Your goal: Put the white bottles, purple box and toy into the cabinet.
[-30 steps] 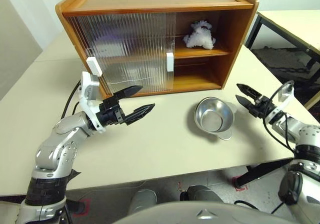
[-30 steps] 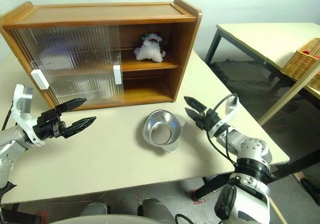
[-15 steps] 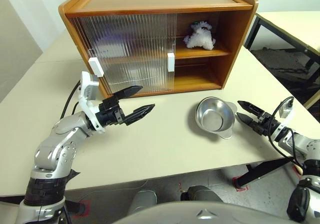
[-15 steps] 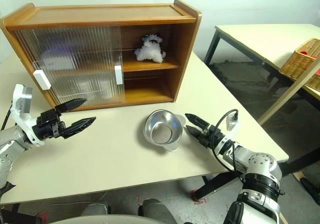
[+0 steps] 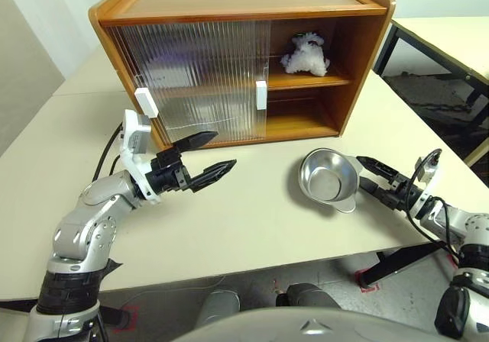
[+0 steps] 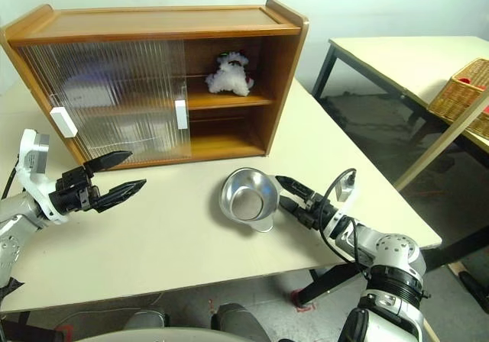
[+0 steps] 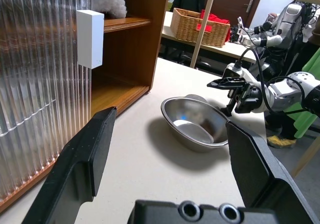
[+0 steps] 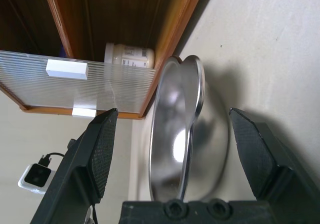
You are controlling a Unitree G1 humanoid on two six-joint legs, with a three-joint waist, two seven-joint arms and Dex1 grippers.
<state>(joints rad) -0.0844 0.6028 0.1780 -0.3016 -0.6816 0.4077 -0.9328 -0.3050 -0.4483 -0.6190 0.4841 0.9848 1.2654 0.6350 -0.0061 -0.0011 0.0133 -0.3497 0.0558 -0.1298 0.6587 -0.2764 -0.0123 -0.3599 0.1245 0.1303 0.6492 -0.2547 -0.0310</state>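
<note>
The cabinet (image 5: 229,2) stands at the back of the table with its ribbed doors slid left and its right half open. On the upper shelf sits the toy (image 5: 306,54), a white plush shape. One white bottle (image 8: 129,56) stands on the lower shelf behind the door edge. The purple box is hidden; only a faint purple tint (image 5: 179,56) shows through the ribbed door. My left gripper (image 5: 223,149) hovers open and empty in front of the doors. My right gripper (image 5: 362,172) is open and empty, low over the table, close beside the right rim of a steel bowl (image 5: 328,180).
The steel bowl (image 6: 246,197) sits on the table in front of the cabinet's open half. The table's near edge (image 5: 252,269) runs just below both arms. A second table (image 6: 397,59) with a wicker basket (image 6: 466,90) stands off to the right.
My right gripper has dropped lower and come in leftward to the bowl's right rim, rolling a little. The left arm has stayed still and both grippers remain open.
</note>
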